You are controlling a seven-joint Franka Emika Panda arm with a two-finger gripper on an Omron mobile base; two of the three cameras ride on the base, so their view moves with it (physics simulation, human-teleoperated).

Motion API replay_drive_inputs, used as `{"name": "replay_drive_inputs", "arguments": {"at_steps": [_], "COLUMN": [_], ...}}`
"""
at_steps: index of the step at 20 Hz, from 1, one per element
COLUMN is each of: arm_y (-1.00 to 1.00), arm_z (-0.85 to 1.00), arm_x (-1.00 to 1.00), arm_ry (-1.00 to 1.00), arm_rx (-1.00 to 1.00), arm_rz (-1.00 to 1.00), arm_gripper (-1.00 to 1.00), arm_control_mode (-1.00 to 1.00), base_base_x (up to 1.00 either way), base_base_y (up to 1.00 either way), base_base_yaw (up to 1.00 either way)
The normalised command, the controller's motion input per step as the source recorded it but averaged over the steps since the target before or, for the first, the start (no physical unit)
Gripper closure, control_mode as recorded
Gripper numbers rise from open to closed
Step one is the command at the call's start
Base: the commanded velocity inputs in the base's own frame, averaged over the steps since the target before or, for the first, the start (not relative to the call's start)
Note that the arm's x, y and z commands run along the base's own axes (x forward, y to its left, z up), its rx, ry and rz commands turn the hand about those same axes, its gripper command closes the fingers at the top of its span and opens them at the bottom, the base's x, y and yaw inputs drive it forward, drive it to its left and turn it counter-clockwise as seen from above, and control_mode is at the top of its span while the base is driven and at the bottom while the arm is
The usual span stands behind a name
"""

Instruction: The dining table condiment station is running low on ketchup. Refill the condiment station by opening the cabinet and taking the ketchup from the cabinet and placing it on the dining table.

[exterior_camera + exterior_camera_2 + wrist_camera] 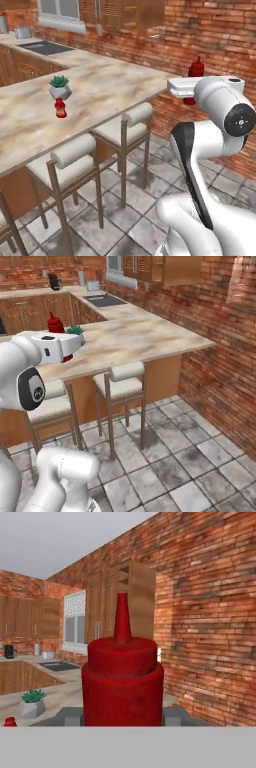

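Note:
The ketchup, a red squeeze bottle with a pointed nozzle, stands upright in my gripper, which is shut on its body. In the left base view the ketchup pokes out above and below my white hand, in the air off the near corner of the dining table. From the right, the ketchup and gripper overlap the dining table's near edge. The cabinet hangs on the brick wall ahead, one door open.
A potted plant and a short red bottle stand on the table top. Cushioned stools line its near side. A sink counter runs under the window. A brick wall lies behind the hand.

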Motion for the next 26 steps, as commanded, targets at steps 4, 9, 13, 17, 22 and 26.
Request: {"name": "replay_drive_inputs", "arguments": {"at_steps": [4,9,13,17,22,26], "arm_y": [0.00,0.00,0.00,0.00,0.00,0.00], "arm_z": [0.00,0.00,0.00,0.00,0.00,0.00], "arm_x": [0.00,0.00,0.00,0.00,0.00,0.00], "arm_ry": [0.00,0.00,0.00,0.00,0.00,0.00], "arm_rx": [0.00,0.00,0.00,0.00,0.00,0.00], "arm_rz": [0.00,0.00,0.00,0.00,0.00,0.00], "arm_gripper": [1.00,1.00,1.00,1.00,1.00,1.00], "arm_control_mode": [1.00,1.00,1.00,1.00,1.00,1.00], "base_base_x": [0.61,0.64,0.58,0.68,0.69,0.41], "base_base_y": [-0.49,-0.34,-0.36,-0.66,-0.72,-0.54], "base_base_yaw": [0.54,0.58,0.55,0.52,0.46,0.34]}}
